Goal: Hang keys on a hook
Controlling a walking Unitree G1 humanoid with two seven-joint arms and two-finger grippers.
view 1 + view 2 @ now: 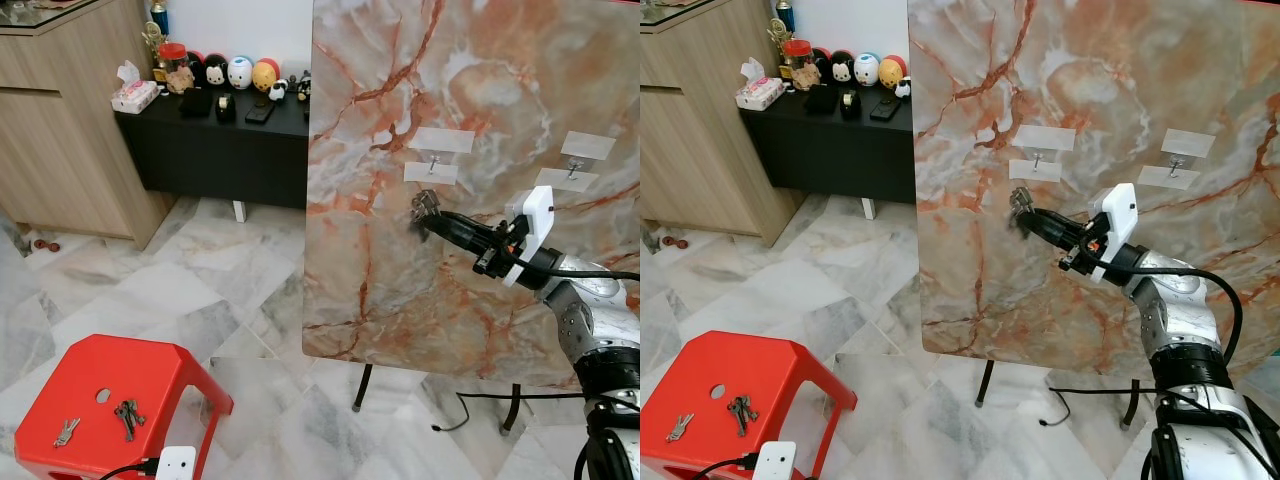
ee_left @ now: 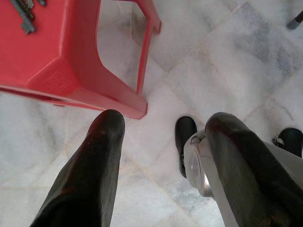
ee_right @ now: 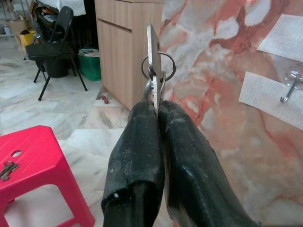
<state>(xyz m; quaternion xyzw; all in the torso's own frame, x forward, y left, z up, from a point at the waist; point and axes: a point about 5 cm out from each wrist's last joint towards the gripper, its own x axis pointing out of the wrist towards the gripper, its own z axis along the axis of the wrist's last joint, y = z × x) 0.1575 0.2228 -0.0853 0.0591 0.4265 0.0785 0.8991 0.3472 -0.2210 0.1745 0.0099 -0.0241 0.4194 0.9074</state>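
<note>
Landmark: the big marble board (image 1: 470, 250) standing upright on thin black legs – everything below is placed relative to it.

Right gripper (image 1: 424, 212): reached out at the board's face, fingers pinched tight together on a bunch of keys (image 3: 155, 71). In the right wrist view a flat key blade sticks straight up out of the fingertips with a ring looped around it.

Keys in hand: right up near the board, just below the nearer hook (image 1: 434, 160) and a touch to its left – not on the hook, and I can't tell if they're touching the marble.

Hooks: two small metal hooks on the board, each between pale tape strips; the second hook (image 1: 573, 168) is further right at about the same height.

Left gripper (image 2: 161, 156): hanging low, well away from the board, pointing down at the tiled floor with its two black fingers spread wide and nothing between them.

Red stool (image 1: 110, 400): on the floor out in front of the board, down to its left. Two more key bunches lie on top – a dark bunch (image 1: 128, 417) and a lighter one (image 1: 66, 431).

Black sideboard (image 1: 215, 150): behind the board's left edge, with little figurines on it.
</note>
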